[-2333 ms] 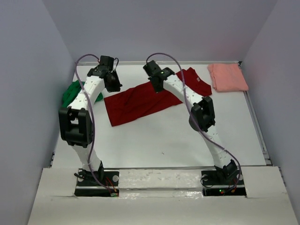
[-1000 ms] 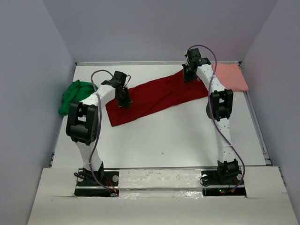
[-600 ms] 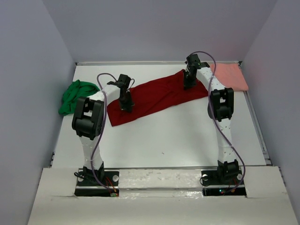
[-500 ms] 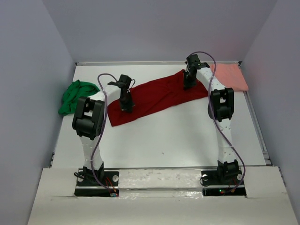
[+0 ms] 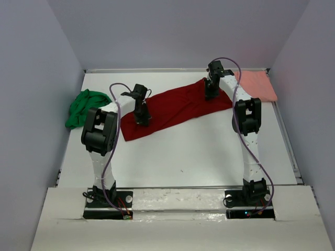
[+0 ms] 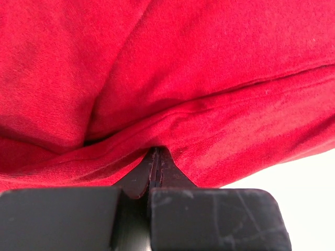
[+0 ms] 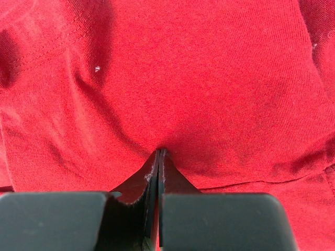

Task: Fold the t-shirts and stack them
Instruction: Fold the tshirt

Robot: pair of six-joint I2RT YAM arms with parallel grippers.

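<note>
Top external: 3 t-shirts (image 5: 84,107); red t-shirt (image 5: 175,107) seemingly under 2 clenched jaws.

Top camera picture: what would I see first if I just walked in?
The big dark red t-shirt lies slantwise across the white table, and the left gripper and right gripper each press on it near one end. Then the bright green t-shirt, crumpled at the left edge, and the salmon pink t-shirt in the far right corner.
</note>
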